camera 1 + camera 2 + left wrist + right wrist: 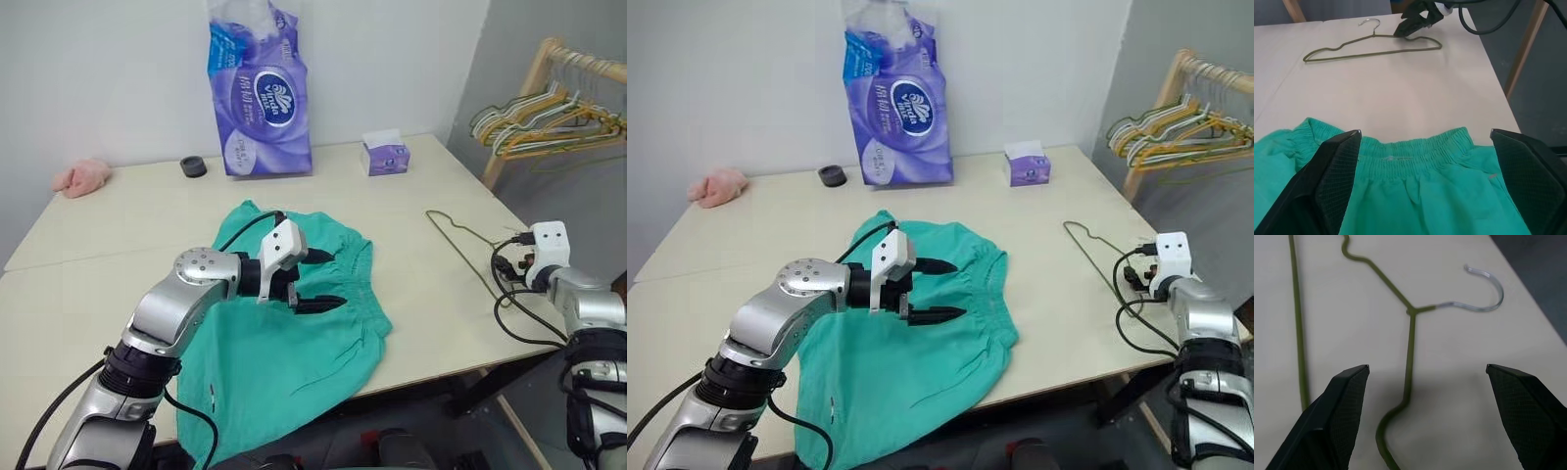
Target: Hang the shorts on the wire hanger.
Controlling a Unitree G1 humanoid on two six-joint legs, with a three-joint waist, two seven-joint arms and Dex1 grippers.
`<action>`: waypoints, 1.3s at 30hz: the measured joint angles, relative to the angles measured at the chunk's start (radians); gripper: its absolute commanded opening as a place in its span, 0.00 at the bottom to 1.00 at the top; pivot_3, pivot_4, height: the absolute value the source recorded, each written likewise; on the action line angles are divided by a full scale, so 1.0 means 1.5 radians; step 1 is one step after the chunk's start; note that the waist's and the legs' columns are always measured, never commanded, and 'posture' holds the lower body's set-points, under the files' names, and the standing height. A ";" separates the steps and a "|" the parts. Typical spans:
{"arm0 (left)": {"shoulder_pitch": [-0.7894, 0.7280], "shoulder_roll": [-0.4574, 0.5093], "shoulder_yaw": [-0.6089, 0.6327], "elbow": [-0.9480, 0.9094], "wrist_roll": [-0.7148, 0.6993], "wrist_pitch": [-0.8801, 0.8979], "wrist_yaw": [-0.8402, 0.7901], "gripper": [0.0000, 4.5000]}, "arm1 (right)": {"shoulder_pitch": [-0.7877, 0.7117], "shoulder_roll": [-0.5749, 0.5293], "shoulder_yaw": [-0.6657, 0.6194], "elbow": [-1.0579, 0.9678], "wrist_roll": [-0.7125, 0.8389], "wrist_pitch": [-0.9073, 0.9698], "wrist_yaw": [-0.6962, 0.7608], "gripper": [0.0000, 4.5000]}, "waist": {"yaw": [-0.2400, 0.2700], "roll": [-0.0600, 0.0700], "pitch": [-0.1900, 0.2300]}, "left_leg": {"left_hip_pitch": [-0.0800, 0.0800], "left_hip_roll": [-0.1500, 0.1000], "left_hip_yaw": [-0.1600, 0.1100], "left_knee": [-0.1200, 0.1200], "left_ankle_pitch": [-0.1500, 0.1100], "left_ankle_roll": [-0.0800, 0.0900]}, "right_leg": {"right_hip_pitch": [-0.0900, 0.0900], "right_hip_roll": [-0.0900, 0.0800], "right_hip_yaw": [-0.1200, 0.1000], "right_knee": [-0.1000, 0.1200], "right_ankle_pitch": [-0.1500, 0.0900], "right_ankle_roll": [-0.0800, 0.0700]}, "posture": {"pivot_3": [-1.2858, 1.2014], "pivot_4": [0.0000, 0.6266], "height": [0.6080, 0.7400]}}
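Observation:
The teal-green shorts (284,372) lie flat on the table, their gathered waistband (1415,152) facing the table's right side. My left gripper (333,280) hovers over that waistband, open and holding nothing, with one finger (1337,171) on each side of the band in the left wrist view. The olive wire hanger (460,231) lies flat near the table's right edge, its bare metal hook (1484,293) pointing away from the shorts. My right gripper (1426,367) is open just above the hanger's neck and touches nothing; it appears too in the left wrist view (1418,19).
A tall purple tissue pack (260,93), a small purple tissue box (385,154), a black ring (193,166) and a pink cloth (81,176) sit along the back of the table (147,215). A wooden rack with bunched hangers (549,117) stands off the far right corner.

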 measured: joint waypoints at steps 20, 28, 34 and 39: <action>0.002 0.004 0.000 0.005 0.032 -0.018 -0.008 1.00 | -0.138 0.012 0.022 0.260 -0.029 -0.015 0.003 0.05 | 0.016 -0.011 -0.008 | 0.002 -0.001 -0.003 0.003 -0.001 0.000 | 0.004 0.000 -0.001 -0.001 0.000 0.001 | 0.47 0.00 1.00; 0.000 -0.008 0.003 0.046 0.058 -0.039 0.027 1.00 | -0.138 0.020 0.005 0.266 -0.016 -0.045 -0.040 0.00 | 0.016 -0.012 -0.009 | 0.002 -0.002 -0.003 0.003 -0.001 0.000 | 0.004 0.000 0.000 -0.001 0.001 0.001 | 0.47 0.00 1.00; -0.012 -0.009 0.047 0.131 0.071 -0.050 0.068 1.00 | -0.088 0.018 0.037 0.148 -0.024 -0.074 0.026 0.00 | 0.007 -0.007 -0.006 | 0.000 -0.002 -0.002 0.002 -0.001 0.000 | 0.001 0.000 0.002 0.000 0.000 0.001 | 0.46 0.00 1.00; -0.061 0.001 0.113 0.244 0.070 -0.055 0.101 1.00 | 0.048 0.003 0.098 -0.229 -0.032 -0.102 0.100 0.00 | 0.000 -0.006 -0.006 | -0.002 -0.002 -0.004 0.002 -0.001 0.000 | -0.002 0.000 0.002 0.002 0.000 0.002 | 0.46 0.00 1.00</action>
